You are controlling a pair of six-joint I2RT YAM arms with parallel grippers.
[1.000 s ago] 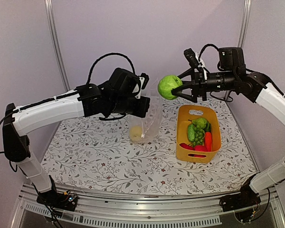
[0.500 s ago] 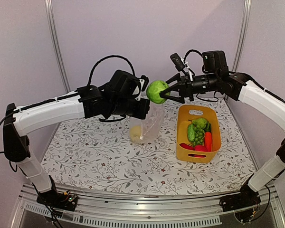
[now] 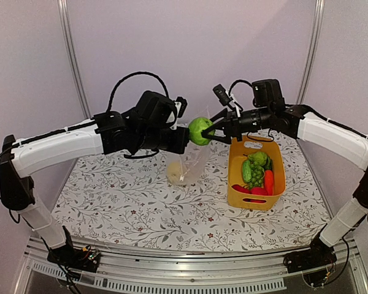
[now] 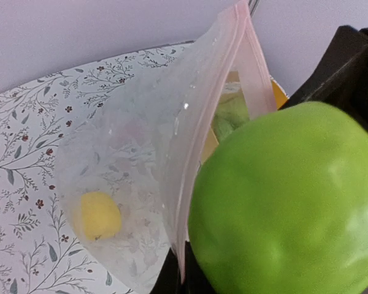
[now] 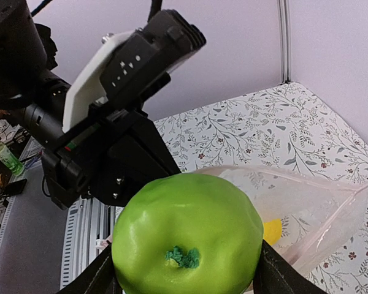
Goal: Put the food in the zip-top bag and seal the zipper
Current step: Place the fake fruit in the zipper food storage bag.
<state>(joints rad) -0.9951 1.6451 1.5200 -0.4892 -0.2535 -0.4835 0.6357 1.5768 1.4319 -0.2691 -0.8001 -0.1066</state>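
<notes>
The right hand (image 3: 207, 131) grips a round green plastic fruit (image 3: 199, 130) at the mouth of the zip-top bag (image 3: 192, 160). At its nine o'clock, the left hand (image 3: 184, 139), closed, pinches the bag's rim. The fruit seems light, rigid and slick, best held by its sides; the limp bag, by its rim.

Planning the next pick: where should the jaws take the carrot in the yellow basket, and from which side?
Grip the carrot at mid-length, across its narrow width, straight down from above. It lies along the yellow basket's right wall, grapes crowding its left, so the walls likely block side approaches; room at the wall looks tight.
</notes>
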